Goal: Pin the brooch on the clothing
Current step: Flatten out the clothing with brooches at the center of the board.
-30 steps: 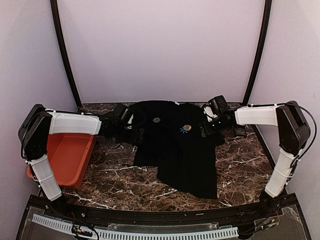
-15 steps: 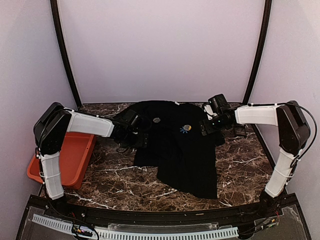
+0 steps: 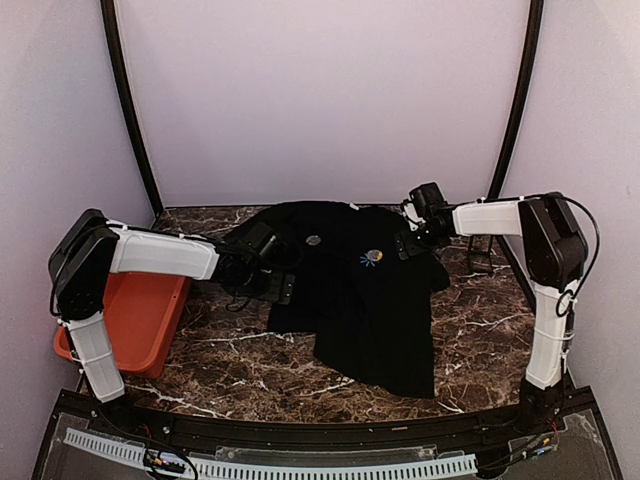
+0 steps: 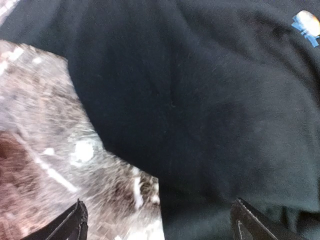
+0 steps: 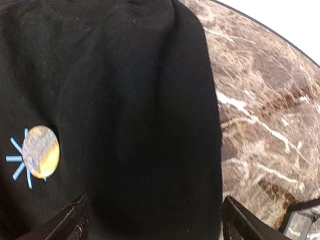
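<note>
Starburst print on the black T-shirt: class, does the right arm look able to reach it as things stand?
Probably yes. The right hand hovers open over the T-shirt, close beside the starburst print, with only flat cloth between them and nothing lying in the way.

T-shirt (image 3: 360,290) on table (image 3: 480,320) centre, tub (image 3: 140,310) at table's left edge

The flat black short-sleeved T-shirt (image 3: 360,310) lies low between my left gripper (image 3: 283,288) and my right gripper (image 3: 405,246), both spread wide, so there is room to pass above it. Bare brown marble tabletop (image 3: 490,330) lies open on my right. The orange plastic tub (image 3: 135,315) blocks my left.
</note>
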{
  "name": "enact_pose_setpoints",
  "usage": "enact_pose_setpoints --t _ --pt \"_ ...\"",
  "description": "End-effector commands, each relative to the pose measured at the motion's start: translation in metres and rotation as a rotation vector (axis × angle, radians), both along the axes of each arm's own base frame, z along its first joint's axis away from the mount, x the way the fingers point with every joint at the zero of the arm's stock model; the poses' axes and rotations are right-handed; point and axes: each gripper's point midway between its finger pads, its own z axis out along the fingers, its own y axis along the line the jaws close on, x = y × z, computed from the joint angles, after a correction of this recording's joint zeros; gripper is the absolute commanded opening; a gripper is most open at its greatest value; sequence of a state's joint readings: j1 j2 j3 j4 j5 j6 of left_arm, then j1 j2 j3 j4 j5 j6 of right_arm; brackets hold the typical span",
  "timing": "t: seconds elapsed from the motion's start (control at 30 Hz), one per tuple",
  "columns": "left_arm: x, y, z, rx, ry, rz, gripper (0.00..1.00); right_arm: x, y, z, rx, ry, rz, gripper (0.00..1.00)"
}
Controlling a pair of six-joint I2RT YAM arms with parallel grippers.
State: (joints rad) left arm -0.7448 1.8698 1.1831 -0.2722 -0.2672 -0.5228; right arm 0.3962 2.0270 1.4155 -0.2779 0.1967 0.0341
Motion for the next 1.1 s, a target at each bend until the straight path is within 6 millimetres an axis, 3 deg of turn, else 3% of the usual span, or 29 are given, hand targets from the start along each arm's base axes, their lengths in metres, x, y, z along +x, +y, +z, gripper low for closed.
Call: enact_pose_setpoints --t 0.0,0.13,0.33,0.6,0.73,0.87,0.93,1.07 --pt "-0.016 0.010 0.033 0.027 -0.041 -0.032 0.99 0.014 0.009 0.004 0.013 -0.020 0.015 0.88" --pt "-0.042 -0.008 0.021 0.024 0.000 -0.099 0.99 0.019 0.009 0.001 0.002 -0.021 0.016 0.88" --pt "-0.066 -0.015 -0.025 0.052 0.107 -0.120 0.97 0.024 0.006 0.004 -0.008 -0.033 0.013 0.88" --pt "-0.074 -0.010 -0.056 0.118 0.166 -0.128 0.89 0.031 0.005 0.003 -0.002 -0.036 0.009 0.89" --pt "-0.080 -0.008 -0.069 0.137 0.195 -0.134 0.71 0.034 0.005 0.000 -0.013 -0.033 0.025 0.89" --pt "-0.083 -0.007 -0.075 0.139 0.215 -0.134 0.19 0.039 0.006 -0.001 -0.010 -0.032 0.030 0.89" --pt "-0.085 -0.006 -0.074 0.137 0.219 -0.132 0.04 0.042 0.007 -0.005 -0.012 -0.028 0.035 0.89" --pt "-0.093 0.000 -0.064 0.138 0.213 -0.133 0.01 0.045 0.008 -0.020 -0.029 0.003 0.047 0.88"
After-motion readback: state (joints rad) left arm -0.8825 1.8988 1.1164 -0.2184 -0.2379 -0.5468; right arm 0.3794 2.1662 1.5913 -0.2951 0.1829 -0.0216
